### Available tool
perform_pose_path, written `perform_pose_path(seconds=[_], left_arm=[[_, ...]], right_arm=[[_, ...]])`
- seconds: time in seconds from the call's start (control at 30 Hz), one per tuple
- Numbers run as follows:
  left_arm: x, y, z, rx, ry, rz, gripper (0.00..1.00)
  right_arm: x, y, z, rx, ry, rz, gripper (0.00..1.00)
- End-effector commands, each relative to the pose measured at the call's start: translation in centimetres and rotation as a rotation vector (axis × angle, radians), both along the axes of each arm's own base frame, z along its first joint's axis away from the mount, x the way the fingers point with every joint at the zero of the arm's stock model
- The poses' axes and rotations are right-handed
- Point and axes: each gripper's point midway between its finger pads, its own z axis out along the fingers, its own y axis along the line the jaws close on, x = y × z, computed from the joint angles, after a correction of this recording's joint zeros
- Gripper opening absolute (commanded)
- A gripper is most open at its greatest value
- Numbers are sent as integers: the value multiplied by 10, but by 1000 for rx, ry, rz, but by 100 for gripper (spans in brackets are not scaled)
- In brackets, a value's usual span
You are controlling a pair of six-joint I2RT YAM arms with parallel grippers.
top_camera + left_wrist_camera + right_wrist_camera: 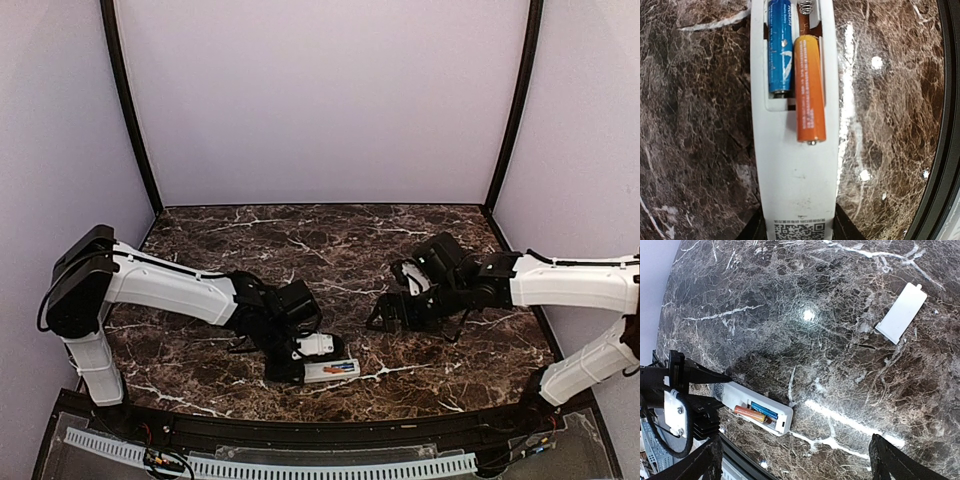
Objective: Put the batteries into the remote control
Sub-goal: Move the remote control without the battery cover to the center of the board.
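Note:
The white remote control (795,185) lies back side up near the table's front edge, also in the top view (322,372). My left gripper (797,232) is shut on its label end, its fingers (752,227) at either side. The blue battery (780,50) sits in the open recess. The orange battery (809,90) lies beside it, its near end riding up over the recess edge onto the remote's back. My right gripper (395,318) hovers open and empty to the right of the remote (782,416), which it sees below it.
The small flat pale battery cover (901,312) lies on the dark marble table (840,340), away from the remote. The table's black front rim (940,150) runs close by the remote. Purple walls enclose the sides and back.

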Motion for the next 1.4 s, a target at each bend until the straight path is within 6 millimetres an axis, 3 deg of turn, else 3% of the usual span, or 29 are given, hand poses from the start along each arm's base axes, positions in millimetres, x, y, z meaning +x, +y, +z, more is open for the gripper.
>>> perform_pose_path(seconds=[0.0, 0.4, 0.73, 1.07, 1.27, 1.37], left_arm=[[18, -53, 8, -154, -52, -25, 21], [28, -71, 11, -154, -82, -61, 22], [27, -70, 9, -128, -71, -85, 49], [22, -68, 14, -170, -50, -47, 58], [21, -64, 15, -201, -42, -1, 62], [21, -62, 19, -224, -48, 14, 62]], right_arm=[[3, -7, 4, -4, -18, 0, 99], [6, -11, 7, -9, -27, -9, 99], [9, -18, 5, -23, -17, -30, 99], [14, -27, 17, -27, -46, -55, 99], [26, -31, 29, 68, -103, -83, 99], [22, -27, 30, 95, -101, -50, 98]])
